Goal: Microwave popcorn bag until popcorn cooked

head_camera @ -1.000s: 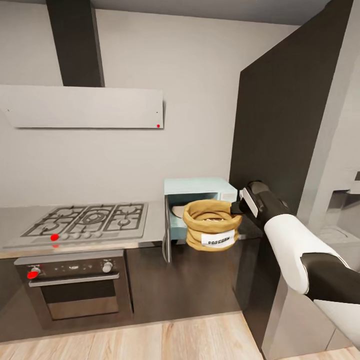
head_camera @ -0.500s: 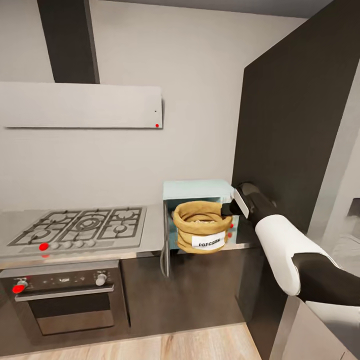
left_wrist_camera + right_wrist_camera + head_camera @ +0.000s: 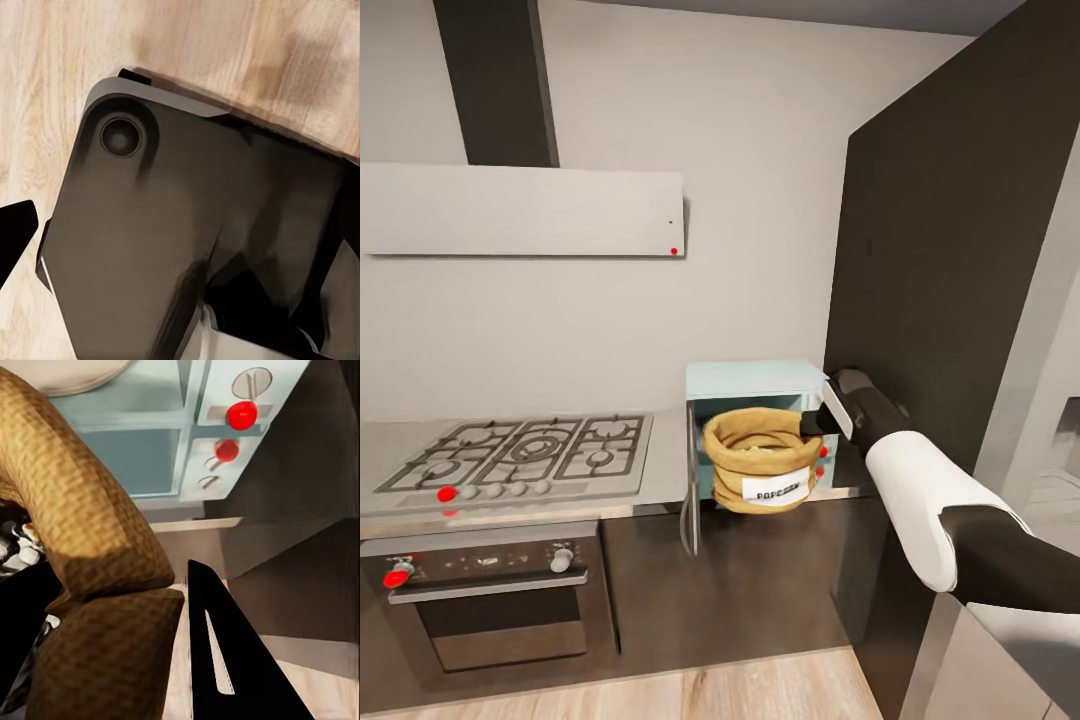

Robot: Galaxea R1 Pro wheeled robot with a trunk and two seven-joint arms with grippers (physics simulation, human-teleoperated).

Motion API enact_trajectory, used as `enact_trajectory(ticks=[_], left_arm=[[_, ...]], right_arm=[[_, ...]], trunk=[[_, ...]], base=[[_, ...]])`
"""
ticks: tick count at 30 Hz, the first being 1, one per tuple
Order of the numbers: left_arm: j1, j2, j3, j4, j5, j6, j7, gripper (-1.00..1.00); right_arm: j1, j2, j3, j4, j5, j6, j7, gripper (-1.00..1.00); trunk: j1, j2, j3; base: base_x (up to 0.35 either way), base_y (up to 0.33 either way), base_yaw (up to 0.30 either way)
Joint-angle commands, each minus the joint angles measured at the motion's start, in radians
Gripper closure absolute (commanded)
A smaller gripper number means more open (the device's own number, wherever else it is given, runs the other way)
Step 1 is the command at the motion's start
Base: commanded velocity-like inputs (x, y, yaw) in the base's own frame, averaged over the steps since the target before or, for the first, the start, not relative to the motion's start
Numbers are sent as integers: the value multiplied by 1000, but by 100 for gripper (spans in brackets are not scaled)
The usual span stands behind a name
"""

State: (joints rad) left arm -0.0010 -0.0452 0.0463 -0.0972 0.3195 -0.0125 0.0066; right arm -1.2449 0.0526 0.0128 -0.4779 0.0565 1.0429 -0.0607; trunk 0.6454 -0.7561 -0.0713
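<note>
Head view: you are holding the popcorn bag point(image 3: 762, 461) at its rolled rim with the right gripper point(image 3: 812, 423), right at the mouth of the microwave point(image 3: 760, 425), whose door point(image 3: 687, 478) is hanging open to the left. Compared with a second ago the bag is sitting about as high but slightly further left, more in line with the cavity; half a second ago it was nearly here already, so the approach is slowing, and part of the earlier shift is the camera itself rising. Judgement: the carry is almost done, the insertion is not, since most of the bag is hanging outside the opening above the countertop point(image 3: 660, 480) edge. Room is tight on the right, where the dark tall cabinet point(image 3: 940, 260) is standing just beside your forearm; the left side past the door toward the gas hob point(image 3: 520, 450) is freer. Left wrist view: the camera is looking down at the robot's own dark base point(image 3: 187, 255) over the wooden floor point(image 3: 225, 45); you cannot tell how the left jaws are standing. Right wrist view: one dark finger point(image 3: 217, 652) is lying outside the burlap rim point(image 3: 82, 532), with the other apparently inside, so the jaws are pinching the rim. The knob panel point(image 3: 236, 412) with red markers is sitting just beyond; keep the bag clear of the cavity's frame.
</note>
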Motion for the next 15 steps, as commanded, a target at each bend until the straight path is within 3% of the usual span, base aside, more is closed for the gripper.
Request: enact_trajectory(ticks=[1,10,15], left_arm=[[0,0,4,-1,3,-1,1,-100],[0,1,4,2,3,-1,-2,-100],[0,1,4,2,3,-1,-3,-100]], right_arm=[[-1,0,1,-1,2,4,-8,100],[-1,0,1,-1,-5,4,-17,100],[-1,-5,1,-1,-1,4,-37,100]], trunk=[[0,-1,-2],[0,-1,-2],[0,-1,-2]], base=[[0,0,0],[0,0,-10],[0,0,-243]])
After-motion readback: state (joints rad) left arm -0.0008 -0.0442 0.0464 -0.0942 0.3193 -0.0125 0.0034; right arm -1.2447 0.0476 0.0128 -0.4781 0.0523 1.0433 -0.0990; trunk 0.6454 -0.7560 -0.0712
